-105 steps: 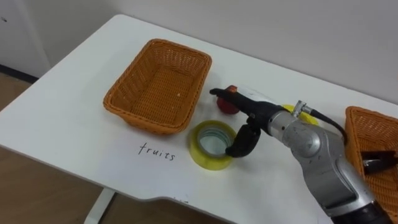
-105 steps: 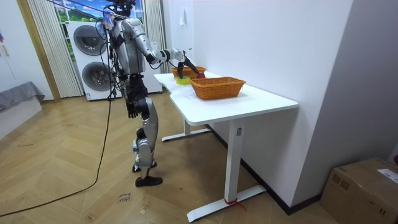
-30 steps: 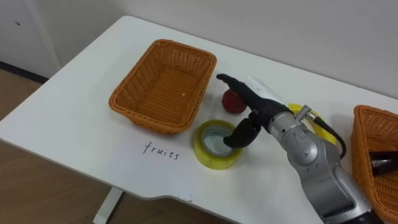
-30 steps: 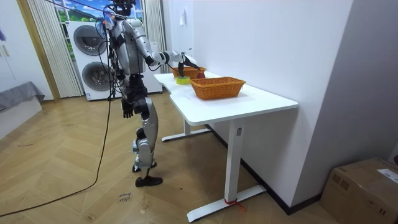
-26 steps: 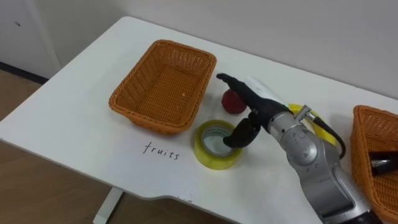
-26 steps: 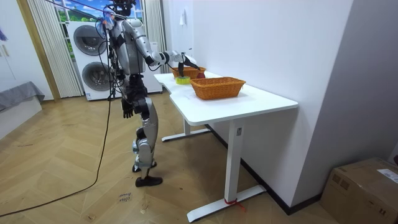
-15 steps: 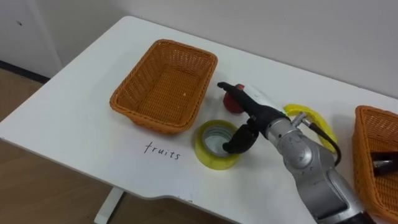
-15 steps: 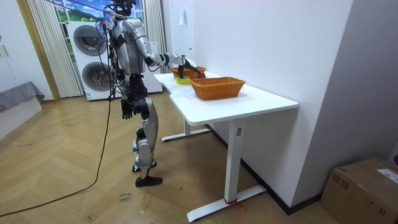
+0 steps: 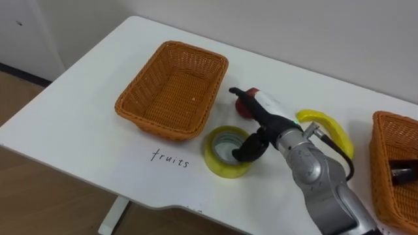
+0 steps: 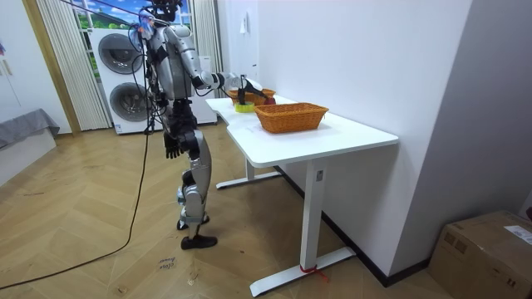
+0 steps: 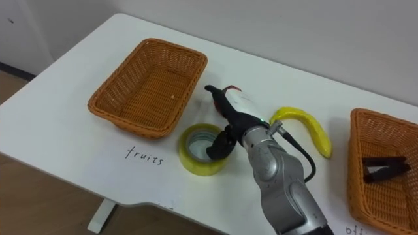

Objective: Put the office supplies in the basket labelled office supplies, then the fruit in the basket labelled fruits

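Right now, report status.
Right hand open over tape roll, thumb at its inner rim. Left hand hangs at side. Apple and banana on table, outside fruit basket.

Bright even light, soft shadows, source probably overhead

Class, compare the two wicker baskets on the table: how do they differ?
The left basket looks empty; the right basket holds a dark object. The left basket stands near the tape roll; the right basket lies beyond the banana. Both are orange wicker.
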Motion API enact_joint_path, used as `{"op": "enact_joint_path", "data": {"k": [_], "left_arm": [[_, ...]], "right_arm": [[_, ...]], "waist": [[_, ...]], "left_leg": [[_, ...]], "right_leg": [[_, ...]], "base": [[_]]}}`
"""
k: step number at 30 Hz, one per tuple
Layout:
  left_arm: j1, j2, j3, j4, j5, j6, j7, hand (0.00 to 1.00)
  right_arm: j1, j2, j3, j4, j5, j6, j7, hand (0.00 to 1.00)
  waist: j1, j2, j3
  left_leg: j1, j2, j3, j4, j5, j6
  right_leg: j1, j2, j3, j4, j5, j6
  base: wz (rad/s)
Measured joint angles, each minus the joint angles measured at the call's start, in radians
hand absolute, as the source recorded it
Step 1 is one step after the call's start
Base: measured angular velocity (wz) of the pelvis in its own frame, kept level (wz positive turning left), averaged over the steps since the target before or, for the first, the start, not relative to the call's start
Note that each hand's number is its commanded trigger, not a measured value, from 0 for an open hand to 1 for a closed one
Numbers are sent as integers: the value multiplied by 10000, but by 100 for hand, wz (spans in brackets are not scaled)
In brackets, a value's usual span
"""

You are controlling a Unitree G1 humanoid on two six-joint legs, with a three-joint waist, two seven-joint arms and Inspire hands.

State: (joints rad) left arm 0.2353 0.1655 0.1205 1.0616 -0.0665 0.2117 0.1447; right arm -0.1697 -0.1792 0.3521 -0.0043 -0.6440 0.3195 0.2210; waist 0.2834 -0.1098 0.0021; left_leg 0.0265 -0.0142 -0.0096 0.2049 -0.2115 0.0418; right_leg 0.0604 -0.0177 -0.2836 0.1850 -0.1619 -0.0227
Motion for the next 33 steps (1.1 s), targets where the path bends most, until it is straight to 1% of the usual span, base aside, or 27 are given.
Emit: {"op": "enact_joint_path", "data": {"k": [3, 12, 17, 21, 23, 28, 33], "left_arm": [[-15, 1, 1, -62, -1, 3, -22, 0], [-86, -3, -60, -195, -2, 5, -79, 0], [-158, 10, -69, -193, -2, 6, -281, 0], [-216, 11, -69, -191, -3, 6, -307, 0], [-218, 41, -70, -191, -13, 6, -307, 0], [-352, 79, -66, -210, -12, 8, -387, 0], [-338, 201, -67, -244, -10, 15, -481, 0]], "right_arm": [[-5, 5, 134, -7, -82, 1, 25, 0], [-10, -61, 168, -8, -120, 7, 326, 0], [-47, -90, 176, -10, -182, 6, 550, 0], [-98, -91, 179, -9, -319, 4, 708, 0], [-201, -118, 193, 66, -331, 10, 839, 0], [-296, -132, 192, 179, -359, 76, 1052, 0], [-470, -140, 199, 270, -373, 105, 1331, 0]], "waist": [[-2, 0, 0], [-4, -3, 5], [-5, -75, 42], [1, -99, 49], [5, -144, 55], [36, -290, 46], [79, -314, 32]], "left_leg": [[1, 1, -8, 5, 0, 0], [20, 1, -35, 8, -4, 2], [19, 2, -33, 7, -3, 1], [17, 1, -31, 5, -3, 1], [16, 6, -34, 5, -2, -2], [10, 10, -37, 6, -1, -3], [7, 4, -69, 22, -1, -2]], "right_leg": [[17, -2, -24, -2, 0, 0], [56, -21, -182, -12, 0, 0], [48, -20, -178, -10, 0, 0], [36, -17, -169, -9, 0, -1], [35, -11, -168, -8, 1, -1], [35, -3, -165, -10, 2, -3], [39, 3, -165, -10, 3, -4]], "base": [[0], [1], [0], [0], [0], [0], [0]]}}
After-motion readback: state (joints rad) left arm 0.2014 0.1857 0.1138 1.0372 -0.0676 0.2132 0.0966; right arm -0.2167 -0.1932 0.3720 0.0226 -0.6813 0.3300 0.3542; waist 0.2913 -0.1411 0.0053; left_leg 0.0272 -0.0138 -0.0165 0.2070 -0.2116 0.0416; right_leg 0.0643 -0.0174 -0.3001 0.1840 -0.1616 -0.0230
